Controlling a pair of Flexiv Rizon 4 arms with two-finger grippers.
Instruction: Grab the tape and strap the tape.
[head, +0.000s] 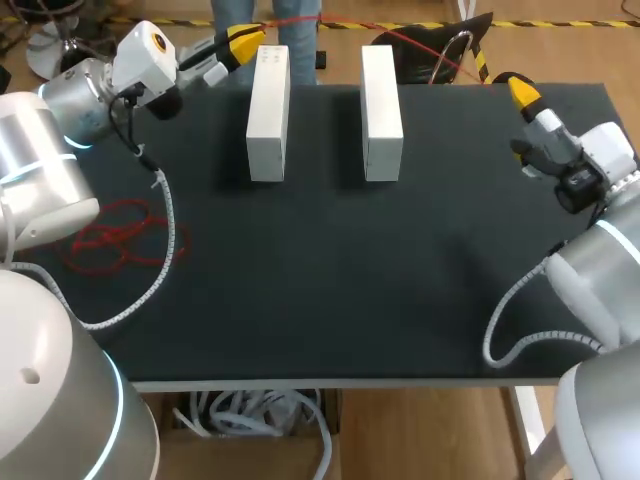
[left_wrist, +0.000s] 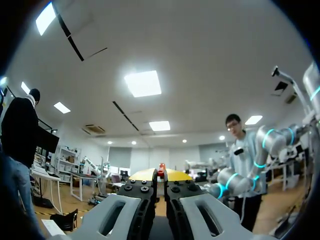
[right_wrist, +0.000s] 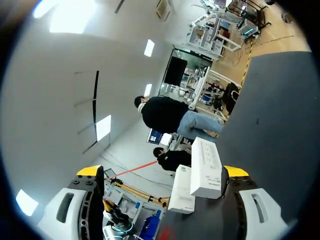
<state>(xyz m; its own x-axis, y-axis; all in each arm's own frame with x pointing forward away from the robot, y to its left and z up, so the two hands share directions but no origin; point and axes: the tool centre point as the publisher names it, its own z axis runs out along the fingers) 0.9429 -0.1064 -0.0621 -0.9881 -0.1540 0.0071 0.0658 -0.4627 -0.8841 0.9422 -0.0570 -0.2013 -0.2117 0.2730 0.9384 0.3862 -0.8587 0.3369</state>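
Red tape (head: 112, 240) in loose tangle near left edge of desk (head: 350, 280). Probably light, limp; pinch a raised loop. Left claw (head: 243, 45) narrow, empty. Right claw (right_wrist: 162, 172) wide.

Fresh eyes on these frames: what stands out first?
The left white box and right white box lie parallel, apart, at the table's far side. A tangle of red tape lies near its left edge. The yellow-tipped left gripper and right gripper hang by the far edge, outside the boxes.

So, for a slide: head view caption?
Two white boxes on black table; left gripper and right gripper near far corners.
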